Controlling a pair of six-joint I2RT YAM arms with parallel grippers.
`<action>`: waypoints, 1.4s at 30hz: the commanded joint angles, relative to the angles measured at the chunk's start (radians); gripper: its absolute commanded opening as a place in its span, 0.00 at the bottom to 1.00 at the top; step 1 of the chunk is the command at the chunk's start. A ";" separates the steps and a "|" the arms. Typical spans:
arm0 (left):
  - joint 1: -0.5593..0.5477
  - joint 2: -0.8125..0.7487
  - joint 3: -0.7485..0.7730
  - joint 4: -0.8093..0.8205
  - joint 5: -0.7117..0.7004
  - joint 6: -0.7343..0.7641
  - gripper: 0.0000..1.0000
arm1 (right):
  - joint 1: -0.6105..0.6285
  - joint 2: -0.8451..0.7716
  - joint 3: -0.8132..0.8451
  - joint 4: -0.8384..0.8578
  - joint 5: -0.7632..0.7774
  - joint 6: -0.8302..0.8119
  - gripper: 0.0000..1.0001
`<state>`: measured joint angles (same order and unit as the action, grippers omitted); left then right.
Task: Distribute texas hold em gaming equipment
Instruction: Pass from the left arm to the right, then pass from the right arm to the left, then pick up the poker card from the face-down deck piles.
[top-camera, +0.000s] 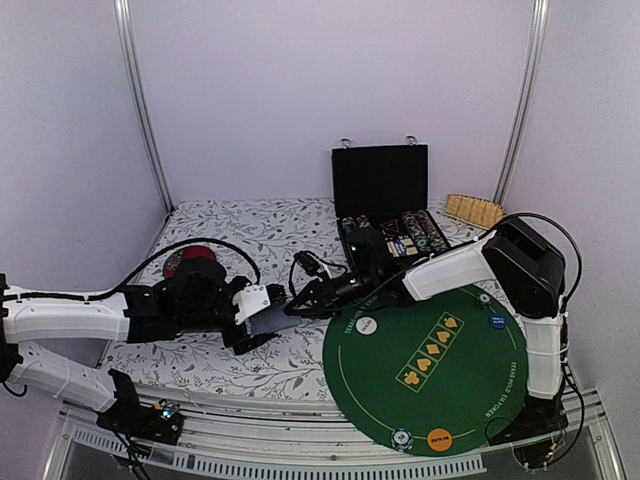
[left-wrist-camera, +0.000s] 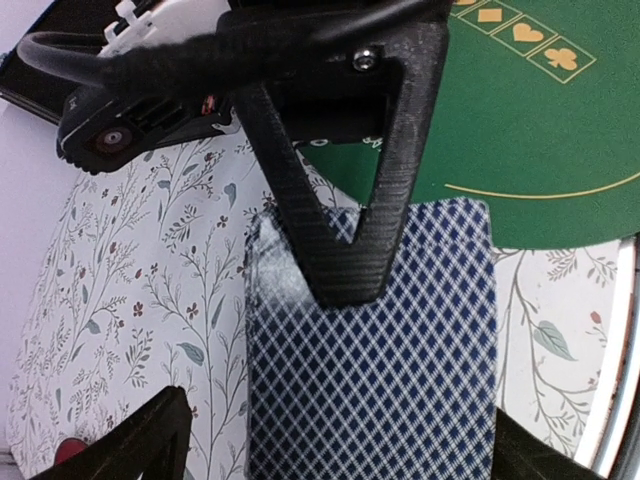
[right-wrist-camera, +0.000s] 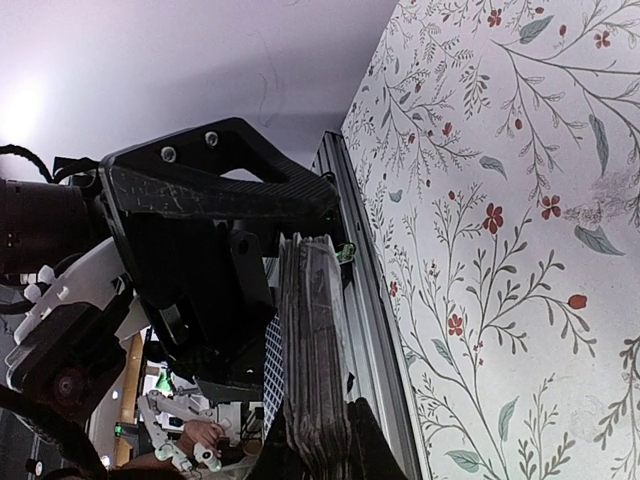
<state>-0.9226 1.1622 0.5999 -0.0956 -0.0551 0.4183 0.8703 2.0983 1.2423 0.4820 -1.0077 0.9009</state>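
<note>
A thick stack of blue-diamond-backed playing cards (left-wrist-camera: 400, 380) is held flat, back up, over the floral cloth (left-wrist-camera: 150, 300) beside the round green mat (left-wrist-camera: 540, 130).

White arms (top-camera: 60, 315), black cables (top-camera: 215, 241), black jaws

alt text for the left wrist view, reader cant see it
A deck of blue diamond-backed playing cards fills the centre, pinched at its far end by the right gripper. The left gripper stands open, its fingertips at the bottom corners. Behind lie a floral cloth and green poker mat.
</note>
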 joint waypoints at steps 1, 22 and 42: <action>-0.004 0.008 -0.018 0.073 -0.021 0.015 0.90 | 0.008 -0.040 -0.014 0.034 -0.020 0.005 0.02; -0.021 0.055 0.016 0.058 0.017 -0.013 0.53 | 0.012 -0.050 -0.024 0.019 0.049 0.000 0.28; -0.023 0.059 0.012 0.065 -0.040 0.000 0.49 | 0.017 -0.093 0.043 -0.357 0.224 -0.250 0.42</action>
<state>-0.9360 1.2243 0.5953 -0.0605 -0.0750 0.4160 0.8879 2.0628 1.2766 0.2367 -0.8421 0.7345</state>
